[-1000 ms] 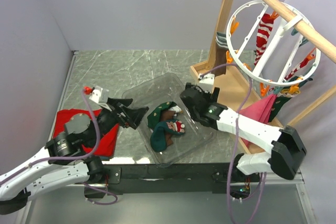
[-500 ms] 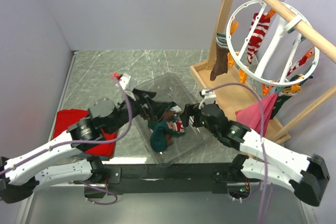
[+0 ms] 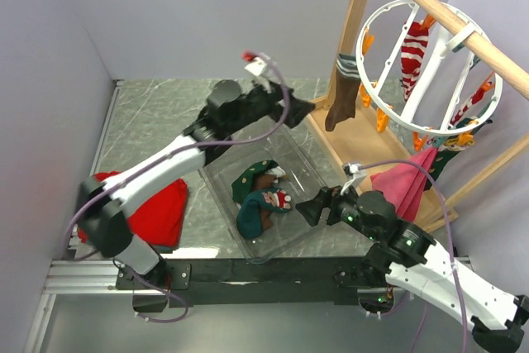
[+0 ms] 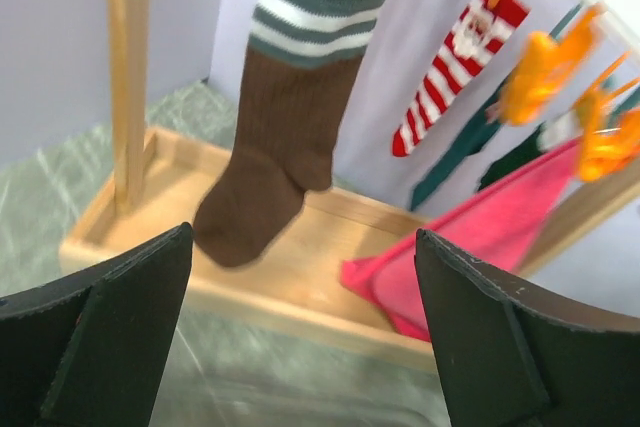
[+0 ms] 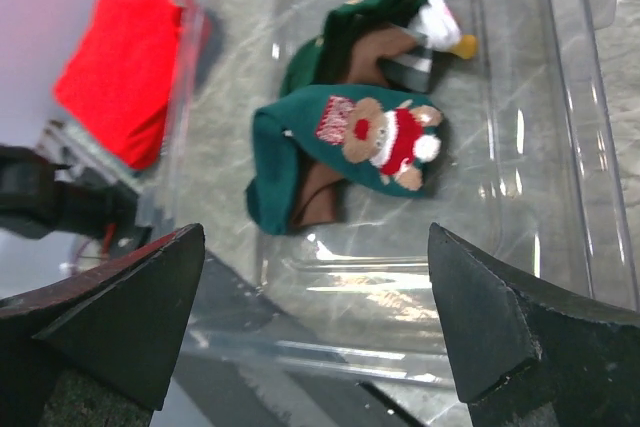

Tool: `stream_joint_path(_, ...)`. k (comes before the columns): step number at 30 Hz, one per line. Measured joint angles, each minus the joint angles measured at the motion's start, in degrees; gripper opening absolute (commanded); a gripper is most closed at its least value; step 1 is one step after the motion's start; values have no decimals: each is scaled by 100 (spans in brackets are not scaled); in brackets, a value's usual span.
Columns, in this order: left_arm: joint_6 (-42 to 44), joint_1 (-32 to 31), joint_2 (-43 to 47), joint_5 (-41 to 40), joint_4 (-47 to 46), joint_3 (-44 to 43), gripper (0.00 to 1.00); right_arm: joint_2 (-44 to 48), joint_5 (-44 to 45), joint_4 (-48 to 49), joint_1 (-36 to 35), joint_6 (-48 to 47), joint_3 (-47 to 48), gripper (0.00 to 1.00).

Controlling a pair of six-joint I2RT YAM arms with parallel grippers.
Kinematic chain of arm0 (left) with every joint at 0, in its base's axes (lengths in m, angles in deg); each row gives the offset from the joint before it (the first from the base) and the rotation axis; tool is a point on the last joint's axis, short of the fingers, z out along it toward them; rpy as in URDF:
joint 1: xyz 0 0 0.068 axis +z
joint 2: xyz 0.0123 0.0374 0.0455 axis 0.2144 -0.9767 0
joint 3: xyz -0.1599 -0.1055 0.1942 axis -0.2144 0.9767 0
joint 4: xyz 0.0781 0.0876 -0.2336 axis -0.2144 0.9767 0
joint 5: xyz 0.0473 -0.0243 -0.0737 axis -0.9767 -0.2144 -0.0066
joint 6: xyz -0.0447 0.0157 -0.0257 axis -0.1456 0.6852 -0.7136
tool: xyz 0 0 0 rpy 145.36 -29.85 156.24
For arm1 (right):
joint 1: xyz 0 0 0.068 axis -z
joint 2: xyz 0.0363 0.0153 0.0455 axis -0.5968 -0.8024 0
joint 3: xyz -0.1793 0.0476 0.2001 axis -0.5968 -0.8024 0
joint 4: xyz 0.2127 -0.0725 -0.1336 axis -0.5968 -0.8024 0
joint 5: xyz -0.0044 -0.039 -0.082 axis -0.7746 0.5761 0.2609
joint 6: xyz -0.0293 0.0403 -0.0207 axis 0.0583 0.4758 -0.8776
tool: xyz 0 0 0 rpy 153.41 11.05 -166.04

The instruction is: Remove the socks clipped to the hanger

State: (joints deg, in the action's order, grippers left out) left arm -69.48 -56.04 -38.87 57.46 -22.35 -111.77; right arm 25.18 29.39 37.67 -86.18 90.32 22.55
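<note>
The white ring hanger (image 3: 382,113) hangs from the wooden rail at the right, with orange pegs (image 4: 535,77) on its rim. Clipped to it are a brown sock with a grey-green striped cuff (image 3: 340,95) (image 4: 272,172), a red-and-white striped sock (image 3: 412,49) (image 4: 455,67), a pink cloth (image 3: 407,178) (image 4: 490,247) and a dark green sock (image 3: 447,156). My left gripper (image 3: 302,107) (image 4: 300,337) is open and empty, just left of the brown sock. Two green socks (image 3: 258,197) (image 5: 345,142) lie in the clear tray (image 3: 216,192). My right gripper (image 3: 309,210) (image 5: 315,337) is open and empty over the tray's near right edge.
The wooden rail frame has a post (image 4: 128,77) and a shallow base tray (image 3: 364,134) (image 4: 300,272) under the hanger. A flat folded red cloth (image 3: 157,212) (image 5: 122,65) lies at the near left. Grey walls close in at the left and back.
My left arm has swung from beside the red cloth, over the tray, up to the brown sock. My right gripper has pulled back from the tray's far side towards its near edge.
</note>
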Motion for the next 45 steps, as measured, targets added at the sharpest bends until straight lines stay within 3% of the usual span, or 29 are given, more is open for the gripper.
stream_joint_path(11,1357,76,-2669,1268,-1084,-1930,96,743,-461,-363,-9,72,-15,96)
stream_joint_path(20,1436,101,-4188,1727,-2120,-3005,97,1172,-595,-387,-9,92,-15,96)
stream_joint_path(22,1276,105,-4378,1814,-2326,-3126,91,1169,-601,-396,-9,92,-15,96)
stream_joint_path(24,1099,107,-4444,1910,-2542,-3147,77,1169,-610,-407,-9,92,-15,95)
stream_joint_path(28,664,111,-4454,2223,-2999,-3217,33,1147,-608,-409,-9,94,-15,95)
stream_joint_path(30,472,111,-4454,2374,-3209,-3279,33,1113,-608,-409,-9,96,-15,94)
stream_joint_path(35,55,111,-4446,2728,-3480,-3289,8,957,-592,-476,-9,164,4,93)
stream_joint_path(45,-778,105,-3182,2970,-2999,-2227,6,713,-208,-780,-9,291,514,95)
